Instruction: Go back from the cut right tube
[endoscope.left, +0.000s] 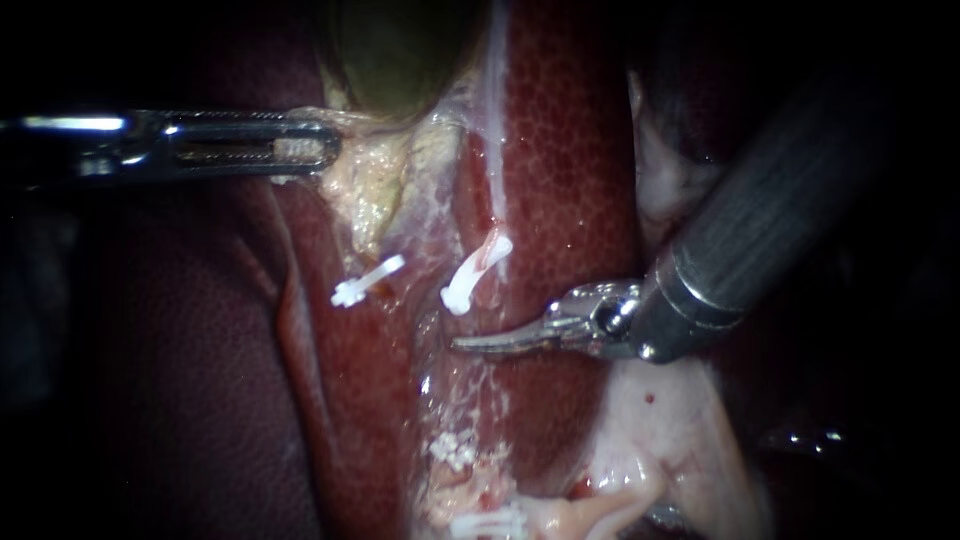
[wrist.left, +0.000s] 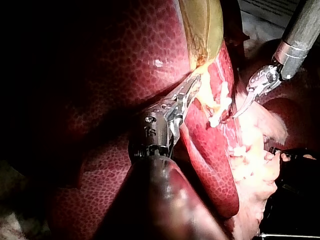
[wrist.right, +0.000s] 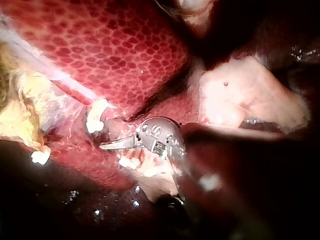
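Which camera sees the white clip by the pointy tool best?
The endoscope view: the small white clip sits whole, above my right instrument. The right wrist view shows it ahead of the jaws; the left wrist view, tiny.

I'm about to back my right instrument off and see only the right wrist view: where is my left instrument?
Observer: In the endoscope view the left instrument comes in level from the left, up beside the olive-green gallbladder, well apart from yours.
Operator: Holding anything?
Observer: Its jaws are shut on pale yellowish tissue at the gallbladder's lower edge.
Operator: And my way out?
Observer: The right instrument, jaws shut, lies below the white plastic clip; its dark grey shaft runs off to the upper right over pale pinkish tissue.
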